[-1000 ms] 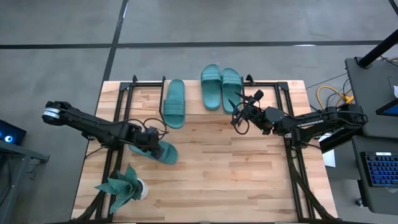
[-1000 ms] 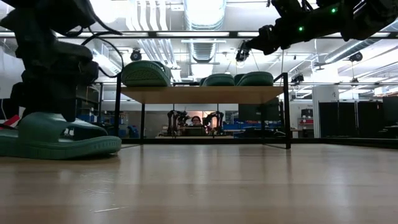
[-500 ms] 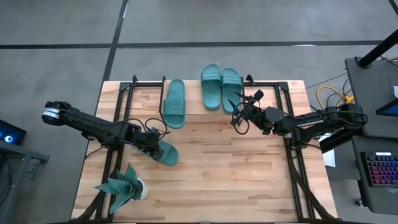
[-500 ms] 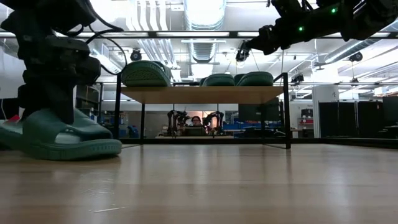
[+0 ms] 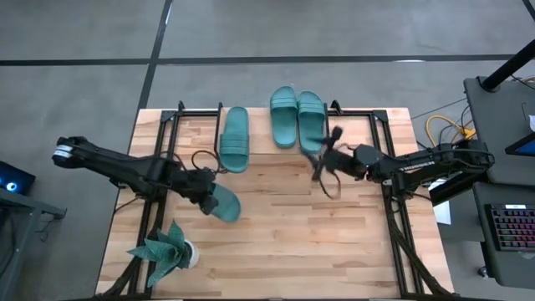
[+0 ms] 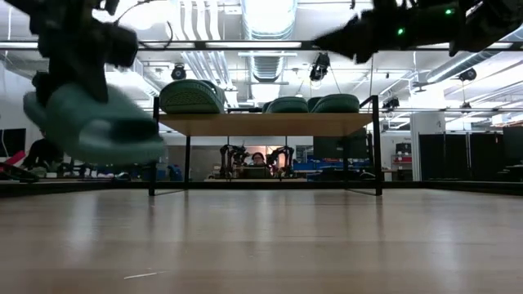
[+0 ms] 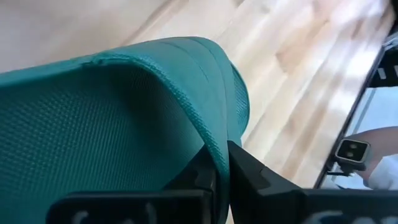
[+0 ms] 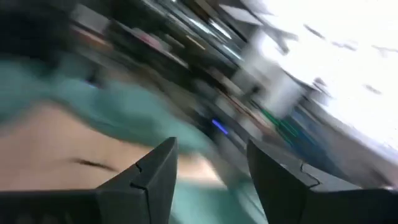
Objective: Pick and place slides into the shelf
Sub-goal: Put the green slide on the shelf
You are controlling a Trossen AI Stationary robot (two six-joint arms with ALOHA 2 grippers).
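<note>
The slide (image 5: 221,203) I carry hangs clear of the bench (image 5: 276,251), toe tipped down, near the plant (image 5: 165,251) and well short of the shelf (image 6: 265,123), where three other slides (image 5: 284,117) already lie; it looks light, soft and bendy, with a ribbed rubber skin that should not slip. My left end effector (image 5: 201,197) is pressed together, pinching it by the strap, one finger inside the opening and one outside. My right end effector (image 5: 326,163) hangs spread beside the shelf, holding nothing.
</note>
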